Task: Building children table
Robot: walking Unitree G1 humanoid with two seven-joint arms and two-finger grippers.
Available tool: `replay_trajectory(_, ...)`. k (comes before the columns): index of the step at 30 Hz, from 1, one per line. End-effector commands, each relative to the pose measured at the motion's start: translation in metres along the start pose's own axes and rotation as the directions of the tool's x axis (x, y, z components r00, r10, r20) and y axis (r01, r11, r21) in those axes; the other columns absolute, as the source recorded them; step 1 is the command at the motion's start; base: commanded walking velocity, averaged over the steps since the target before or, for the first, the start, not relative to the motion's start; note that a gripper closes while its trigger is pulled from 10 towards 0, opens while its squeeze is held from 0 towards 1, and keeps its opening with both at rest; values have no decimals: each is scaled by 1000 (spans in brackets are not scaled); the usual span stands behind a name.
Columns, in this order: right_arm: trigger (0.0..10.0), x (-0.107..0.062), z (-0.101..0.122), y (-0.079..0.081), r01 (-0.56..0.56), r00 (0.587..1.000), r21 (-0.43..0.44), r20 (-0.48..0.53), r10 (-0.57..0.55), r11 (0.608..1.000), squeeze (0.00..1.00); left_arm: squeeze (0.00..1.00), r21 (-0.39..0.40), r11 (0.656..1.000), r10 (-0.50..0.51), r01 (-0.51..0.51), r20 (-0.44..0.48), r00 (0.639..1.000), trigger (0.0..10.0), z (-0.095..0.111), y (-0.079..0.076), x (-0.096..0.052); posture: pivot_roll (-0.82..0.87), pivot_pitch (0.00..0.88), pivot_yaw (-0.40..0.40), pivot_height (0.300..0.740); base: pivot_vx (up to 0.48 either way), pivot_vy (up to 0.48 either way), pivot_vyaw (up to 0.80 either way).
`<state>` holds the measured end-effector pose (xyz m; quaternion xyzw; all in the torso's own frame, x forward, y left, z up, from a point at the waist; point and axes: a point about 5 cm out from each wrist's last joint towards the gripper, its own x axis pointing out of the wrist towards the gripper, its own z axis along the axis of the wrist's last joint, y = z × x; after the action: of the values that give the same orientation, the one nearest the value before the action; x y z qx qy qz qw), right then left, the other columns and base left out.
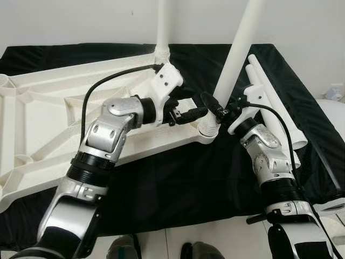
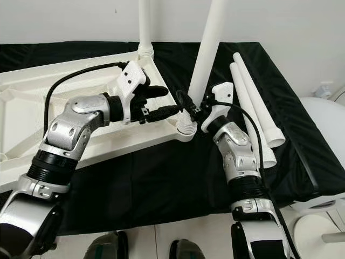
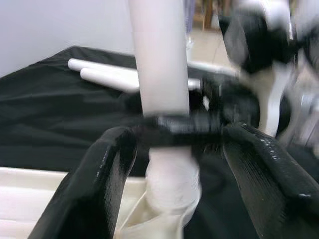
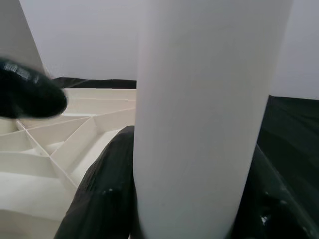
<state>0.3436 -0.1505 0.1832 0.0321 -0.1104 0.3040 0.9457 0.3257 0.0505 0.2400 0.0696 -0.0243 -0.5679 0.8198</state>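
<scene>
The white table top (image 1: 48, 108) lies upside down on a black cloth (image 1: 178, 183). One white leg (image 1: 163, 27) stands in its far corner socket. A second leg (image 1: 237, 54) stands, slightly tilted, in the near right corner socket (image 1: 207, 129). My right gripper (image 1: 215, 108) is shut around this leg just above the socket; the right wrist view has the leg (image 4: 199, 99) between its fingers (image 4: 99, 199). My left gripper (image 1: 188, 110) is open over the table top's corner, facing the same leg (image 3: 159, 59) without touching it.
Two loose white legs (image 1: 275, 108) lie side by side on the cloth to the right. A white rounded object (image 1: 331, 113) sits past the cloth's right edge. A white wall stands behind. A person's feet (image 1: 124, 249) are on the tiled floor below.
</scene>
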Motion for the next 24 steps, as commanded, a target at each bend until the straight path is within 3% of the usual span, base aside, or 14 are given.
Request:
replay_trajectory(1,10000,-3,-17,6,-54,995,6,-89,55,999,0,0,-54,986,160,-158,32,987,10000,12,10,3,45,73,-55,740,0,0,0)
replay_trajectory(2,10000,-2,-17,11,-102,990,-11,-101,100,995,0,0,-105,987,129,-121,67,989,10000,21,9,8,42,72,-59,740,0,0,0)
replay_trajectory(5,10000,-2,-17,12,-132,986,-16,-110,129,991,0,0,-124,987,117,-104,96,989,10000,29,10,12,42,71,-61,740,0,0,0)
replay_trajectory(11,10000,-1,-16,15,-181,977,-18,-117,178,983,0,0,-117,987,127,-114,111,986,10000,39,16,18,38,67,-65,740,0,0,0)
replay_trajectory(14,10000,-1,-16,18,-232,965,-43,-133,225,972,0,0,-139,986,118,-96,159,980,10000,57,20,26,28,58,-66,740,0,0,0)
replay_trajectory(24,10000,0,-16,17,-243,961,-60,-148,232,968,0,0,-137,990,61,-33,200,978,10000,70,14,31,22,55,-68,740,0,0,0)
